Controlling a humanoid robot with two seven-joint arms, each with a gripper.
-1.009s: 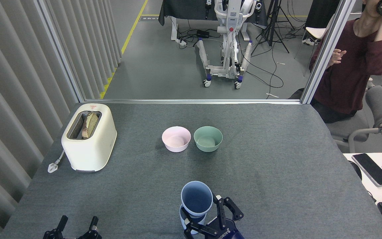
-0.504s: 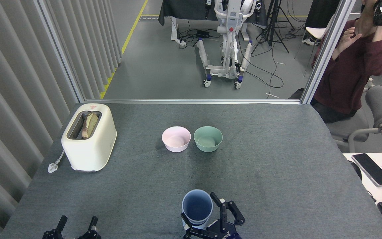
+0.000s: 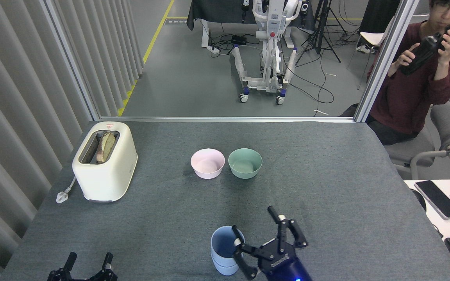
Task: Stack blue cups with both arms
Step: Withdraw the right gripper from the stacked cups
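Observation:
The pale blue cups stand upright near the table's front edge, one nested inside the other, with a seam showing low on the outer wall. My right gripper is open just to the right of them. Its left fingertip overlaps the cups' right rim and its other finger points toward the back of the table; whether it touches the rim I cannot tell. It has a glossy dark blue wrist. At the bottom left my left gripper is open and holds nothing, far from the cups.
A cream toaster with bread stands at the left, its plug lying beside it. A pink bowl and a mint-green bowl sit mid-table. A seated person is beyond the right edge, beside a white desk with a phone.
The upper cup has sunk down into the lower one. My right gripper has let go of it, opened and shifted right. The person has lowered a dark bottle.

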